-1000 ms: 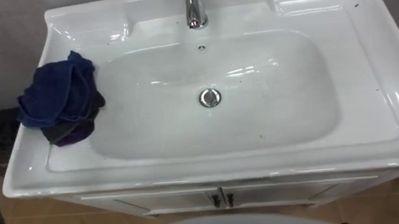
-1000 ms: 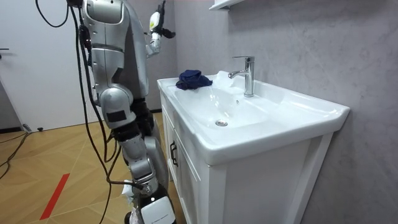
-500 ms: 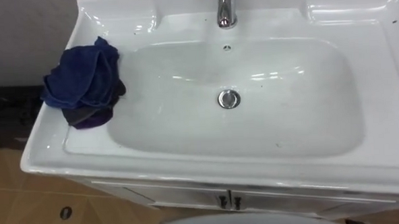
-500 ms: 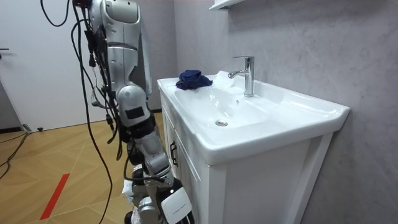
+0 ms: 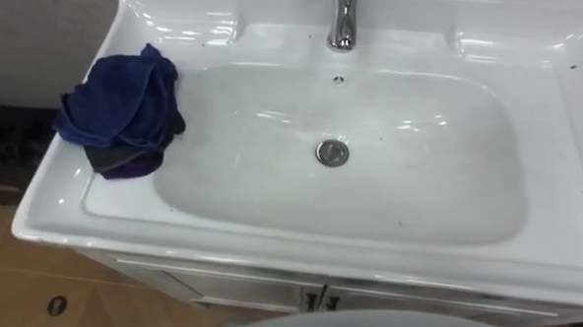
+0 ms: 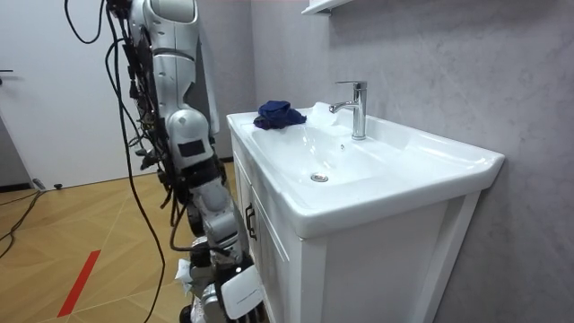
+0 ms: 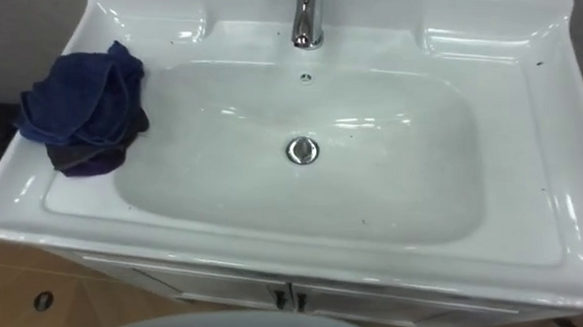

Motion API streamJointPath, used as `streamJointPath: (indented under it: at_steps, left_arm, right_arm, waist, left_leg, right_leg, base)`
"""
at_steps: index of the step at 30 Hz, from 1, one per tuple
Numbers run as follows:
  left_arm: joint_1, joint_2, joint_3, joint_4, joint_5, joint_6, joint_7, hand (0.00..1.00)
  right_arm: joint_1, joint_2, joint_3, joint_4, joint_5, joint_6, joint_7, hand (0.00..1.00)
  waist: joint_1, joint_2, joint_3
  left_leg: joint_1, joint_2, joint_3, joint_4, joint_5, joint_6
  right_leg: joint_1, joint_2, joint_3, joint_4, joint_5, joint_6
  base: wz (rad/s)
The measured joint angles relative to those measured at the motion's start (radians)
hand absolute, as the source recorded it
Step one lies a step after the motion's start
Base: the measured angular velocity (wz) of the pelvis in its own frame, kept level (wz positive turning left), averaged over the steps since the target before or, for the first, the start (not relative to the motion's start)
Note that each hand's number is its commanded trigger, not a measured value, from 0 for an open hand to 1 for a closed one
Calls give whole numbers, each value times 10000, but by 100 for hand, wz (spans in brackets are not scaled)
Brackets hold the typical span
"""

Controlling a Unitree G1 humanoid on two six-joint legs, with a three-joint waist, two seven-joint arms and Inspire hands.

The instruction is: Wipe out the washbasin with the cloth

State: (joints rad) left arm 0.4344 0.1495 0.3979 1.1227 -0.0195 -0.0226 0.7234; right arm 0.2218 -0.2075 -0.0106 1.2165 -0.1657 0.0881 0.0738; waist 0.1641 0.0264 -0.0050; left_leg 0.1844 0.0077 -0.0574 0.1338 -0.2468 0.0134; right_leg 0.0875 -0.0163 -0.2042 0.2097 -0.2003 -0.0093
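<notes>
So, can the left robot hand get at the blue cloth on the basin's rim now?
Probably yes: the cloth lies uncovered on the basin's left rim, on the robot's own left, with nothing around it, and the robot stands before the cabinet.

On my screen I see a rough grey wall (image 6: 430, 81), and a small white shelf (image 6: 327, 5) sticks out high up on it. A white cupboard (image 6: 273, 256) stands against that wall, with dark handles (image 6: 248, 222) on its doors. The floor (image 6: 90, 224) is brown wood laid in a zigzag, with a red stripe (image 6: 79, 283) on it. Farther off there is a plain white door (image 6: 36, 117).
</notes>
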Motion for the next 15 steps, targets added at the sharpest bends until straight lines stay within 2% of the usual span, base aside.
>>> streamJointPath:
  at_steps: [4,7,11,15]
  left_arm:
    - [-273,-252,-95,442,-601,102,-754,0]
    - [-340,-288,-762,639,-1093,286,-1463,0]
    - [-751,-299,-1301,812,-947,704,-3026,0]
    - [-962,-313,-1683,798,-682,962,-3881,0]
  right_arm:
    - [-30,192,339,369,32,26,444,0]
    - [-126,258,409,622,70,135,708,0]
    - [-314,282,375,821,4,368,906,0]
    - [-453,325,380,1007,-28,440,908,0]
  waist:
    - [-111,90,21]
    - [-425,88,17]
    - [-585,63,13]
    - [-853,45,14]
  left_leg:
    - [-4,-6,27,13,-10,22]
    - [-14,-13,15,85,-9,22]
    - [-13,-3,304,201,-9,23]
    - [-3,-15,440,238,-8,24]
  right_leg:
    - [-19,-45,-13,114,-4,3]
    - [6,-46,-5,110,-4,2]
    - [6,-51,126,121,-1,4]
    - [-9,-64,170,127,-1,8]
  base:
    - [0]
    - [0]
    - [-12]
    - [-6]
